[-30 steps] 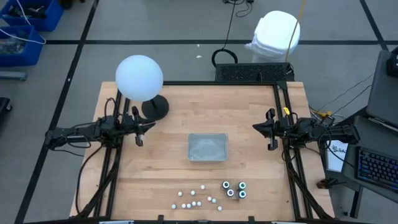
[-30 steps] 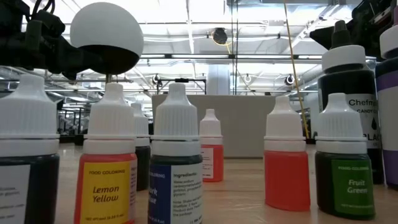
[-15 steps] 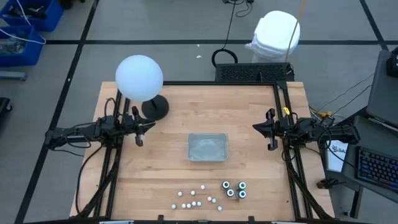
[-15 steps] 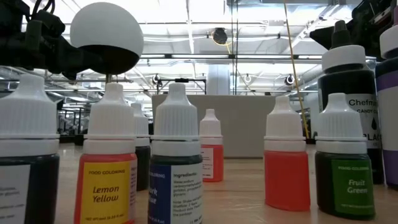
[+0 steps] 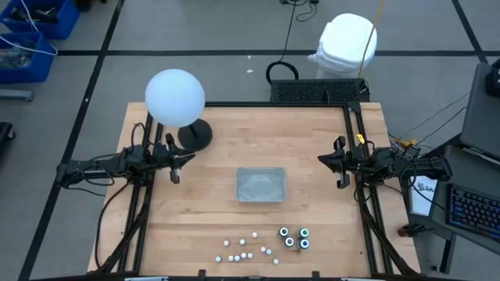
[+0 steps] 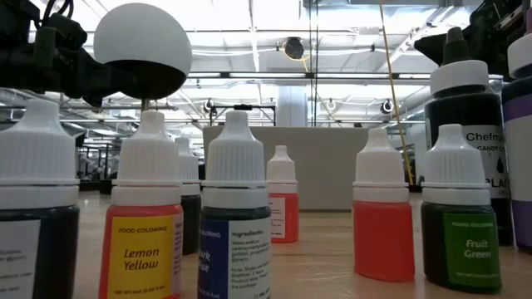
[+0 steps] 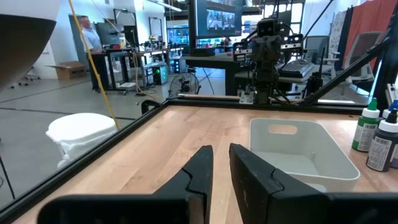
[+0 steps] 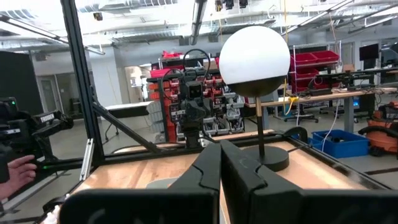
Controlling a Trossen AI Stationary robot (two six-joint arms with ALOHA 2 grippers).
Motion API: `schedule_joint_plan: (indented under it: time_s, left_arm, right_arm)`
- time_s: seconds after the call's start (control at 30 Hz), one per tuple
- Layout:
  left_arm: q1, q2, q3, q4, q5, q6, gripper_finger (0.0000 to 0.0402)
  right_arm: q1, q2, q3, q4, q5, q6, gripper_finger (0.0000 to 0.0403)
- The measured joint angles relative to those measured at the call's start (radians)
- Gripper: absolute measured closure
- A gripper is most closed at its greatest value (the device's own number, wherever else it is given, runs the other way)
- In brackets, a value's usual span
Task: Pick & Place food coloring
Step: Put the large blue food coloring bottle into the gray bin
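Observation:
The food coloring stands near the table's front edge: several tiny white-capped bottles (image 5: 246,249) and, to their right, several larger dark bottles (image 5: 295,237), all upright on their bases. The low view shows them close up, among them a yellow-labelled one (image 6: 148,228) and a green-labelled one (image 6: 459,224). A light grey plastic bin (image 5: 262,185) lies at the table's middle. My left gripper (image 5: 173,165) hovers at the left side, its fingers (image 7: 205,168) a narrow gap apart with nothing between them. My right gripper (image 5: 337,165) hovers at the right side, shut and holding nothing (image 8: 220,163).
A white globe lamp (image 5: 176,97) on a dark round base (image 5: 195,134) stands at the back left, close behind my left arm. Black frame rails run along the table's left, right and far edges. A person's hand (image 8: 15,169) shows beyond the table in the right wrist view.

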Motion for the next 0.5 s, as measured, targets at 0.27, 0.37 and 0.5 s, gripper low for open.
schedule_joint_plan:
  time_s: [0.27,0.37,0.5]
  left_arm:
    - [0.0,0.0,0.0,0.0,0.0,0.0,0.0339]
    - [0.0,0.0,0.0,0.0,0.0,0.0,0.0339]
    - [0.0,0.0,0.0,0.0,0.0,0.0,0.0339]
  right_arm:
    - [-0.001,0.0,0.0,0.085,0.003,-0.113,0.0403]
    - [0.0,0.0,0.0,0.146,0.002,-0.146,0.0403]
    - [0.003,0.0,0.0,0.216,0.002,-0.215,0.0403]
